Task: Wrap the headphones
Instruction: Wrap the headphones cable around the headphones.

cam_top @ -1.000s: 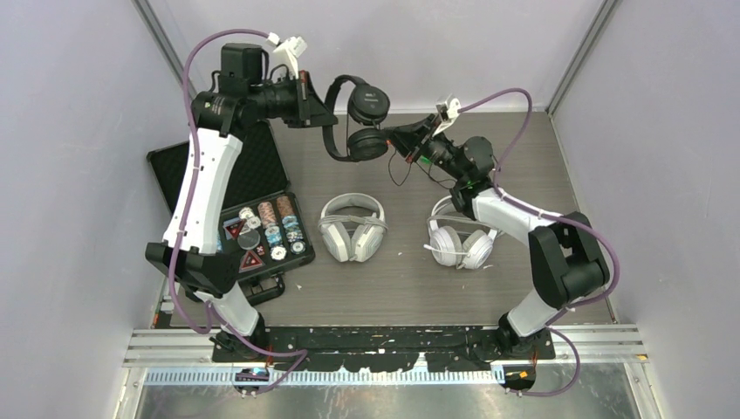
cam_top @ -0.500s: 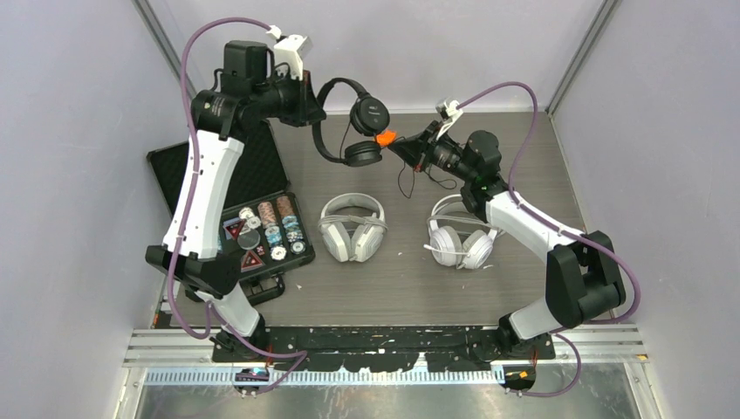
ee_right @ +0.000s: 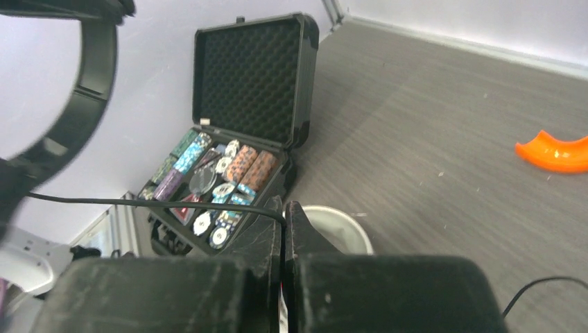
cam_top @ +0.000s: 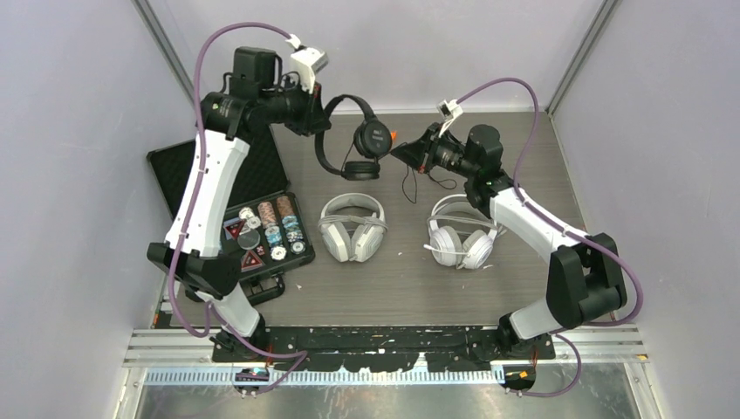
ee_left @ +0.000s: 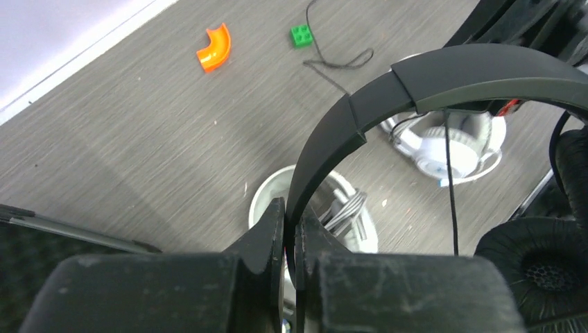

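Spanning the scene, the tabletop [cam_top: 410, 288] carries an open poker-chip case [ee_right: 253, 76] at its left edge and 2 over-ear sets: a grey-white headset [cam_top: 352, 229] at the centre and a white headset [cam_top: 460, 243] nearer the right edge. The black headphones [cam_top: 373, 137] hang above the far centre, with the left claw [ee_left: 291, 215] clamped on the headband. The right claw [ee_right: 283, 208] is pinched on the thin black cable [ee_right: 139, 202]. Pulling that cable taut could twist the band out of the left claw, or the cord could slip and unwind.
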You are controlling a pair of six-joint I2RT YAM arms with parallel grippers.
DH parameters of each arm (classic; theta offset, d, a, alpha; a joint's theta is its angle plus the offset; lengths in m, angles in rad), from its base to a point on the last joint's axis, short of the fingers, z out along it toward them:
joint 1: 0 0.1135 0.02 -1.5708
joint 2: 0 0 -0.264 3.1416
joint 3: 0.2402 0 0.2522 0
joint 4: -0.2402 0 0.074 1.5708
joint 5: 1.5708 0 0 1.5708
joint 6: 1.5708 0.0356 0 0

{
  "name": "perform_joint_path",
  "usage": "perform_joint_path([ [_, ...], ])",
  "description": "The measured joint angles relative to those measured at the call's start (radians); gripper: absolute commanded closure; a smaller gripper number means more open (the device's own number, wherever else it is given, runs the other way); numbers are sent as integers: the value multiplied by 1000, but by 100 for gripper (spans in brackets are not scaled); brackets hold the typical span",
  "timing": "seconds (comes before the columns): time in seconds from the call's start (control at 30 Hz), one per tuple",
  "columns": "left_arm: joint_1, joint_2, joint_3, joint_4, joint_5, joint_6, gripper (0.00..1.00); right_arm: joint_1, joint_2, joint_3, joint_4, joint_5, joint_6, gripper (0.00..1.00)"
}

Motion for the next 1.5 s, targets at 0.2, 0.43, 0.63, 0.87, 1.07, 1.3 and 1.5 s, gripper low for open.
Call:
perform_joint_path([
  [0.2,-26,-49,-216,93,32,223,100,0,-49,54,-244,-40,-3,97],
  [0.43,-60,-126,-359,222,47,454,100,0,-64,199,-547,-132,24,95],
  [0.63,-93,-147,-373,268,-33,594,100,0,-67,271,-756,-187,54,98],
  [0.87,-148,-146,-411,319,-162,678,100,0,-66,284,-795,-230,191,98],
  [1.07,-169,-137,-411,365,-264,689,100,0,-66,240,-584,-289,405,93],
  [1.3,-177,-112,-411,390,-360,633,100,1,-55,190,-329,-317,626,91],
  [1.5,-182,-111,-407,392,-423,588,100,23,-19,187,-188,-318,743,86],
])
